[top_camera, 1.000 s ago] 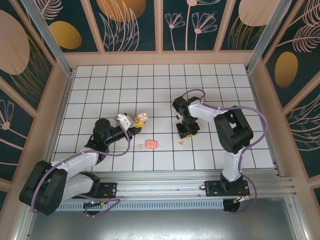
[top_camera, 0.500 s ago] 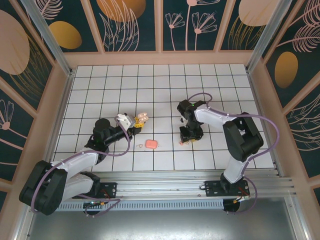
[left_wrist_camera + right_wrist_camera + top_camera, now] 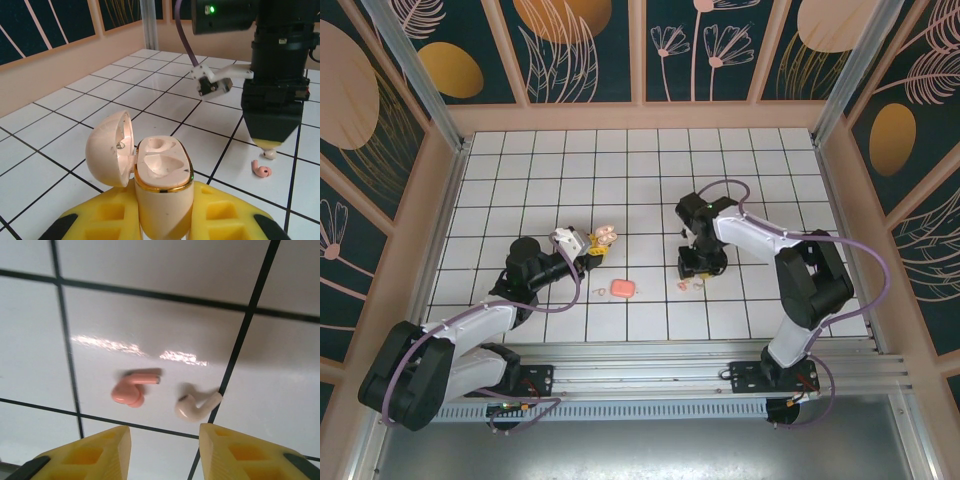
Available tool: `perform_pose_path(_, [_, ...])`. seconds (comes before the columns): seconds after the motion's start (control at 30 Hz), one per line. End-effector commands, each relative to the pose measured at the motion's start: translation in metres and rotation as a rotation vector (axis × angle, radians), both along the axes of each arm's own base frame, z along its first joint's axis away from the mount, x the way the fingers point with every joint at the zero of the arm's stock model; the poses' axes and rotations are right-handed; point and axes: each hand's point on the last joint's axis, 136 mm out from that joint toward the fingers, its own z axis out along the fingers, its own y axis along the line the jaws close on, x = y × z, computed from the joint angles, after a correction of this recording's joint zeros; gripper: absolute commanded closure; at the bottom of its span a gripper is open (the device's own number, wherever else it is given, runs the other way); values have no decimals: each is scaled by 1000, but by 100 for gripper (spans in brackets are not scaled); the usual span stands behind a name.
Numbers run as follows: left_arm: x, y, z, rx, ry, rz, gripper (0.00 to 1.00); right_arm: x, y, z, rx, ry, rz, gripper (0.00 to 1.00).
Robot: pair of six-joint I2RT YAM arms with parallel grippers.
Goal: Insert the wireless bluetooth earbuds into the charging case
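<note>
While our left end effector (image 3: 162, 212) grips the open charging case (image 3: 162, 175), our right end effector (image 3: 165, 440) hangs open over the pink earbud (image 3: 131, 390) and cream earbud (image 3: 197, 406) on the surface (image 3: 150, 300), so we should pinch one next.

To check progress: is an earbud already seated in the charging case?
No, both wells of the open charging case are empty; the two earbuds lie on the table.

The case (image 3: 606, 236) is being gripped by the left gripper (image 3: 592, 247). The right gripper (image 3: 694, 276) is being held over what seem to be the earbuds (image 3: 686, 286), near a pink piece (image 3: 623, 288).
</note>
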Motion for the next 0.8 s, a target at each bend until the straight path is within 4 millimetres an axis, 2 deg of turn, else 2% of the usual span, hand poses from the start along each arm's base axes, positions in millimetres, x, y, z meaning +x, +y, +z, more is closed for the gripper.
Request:
perform_pose_path(0.0, [0, -4, 17, -25, -37, -14, 94, 5, -9, 7, -49, -3, 20, 58])
perform_pose_path(0.17, [2, -3, 14, -25, -27, -7, 95, 13, -6, 9, -27, -15, 59, 58])
perform_pose_path(0.23, [1, -4, 14, -25, -29, -9, 95, 27, -16, 13, -43, -35, 41, 57])
perform_pose_path(0.37, [2, -4, 15, -20, -30, -11, 95, 37, -14, 13, -25, -44, 62, 57])
perform_pose_path(0.57, [2, -4, 16, -22, -30, -8, 95, 35, -3, -2, 25, -7, 79, 56])
perform_pose_path(0.77, [3, -4, 15, -19, -29, -12, 95, 22, -11, -22, 6, 39, 76, 56])
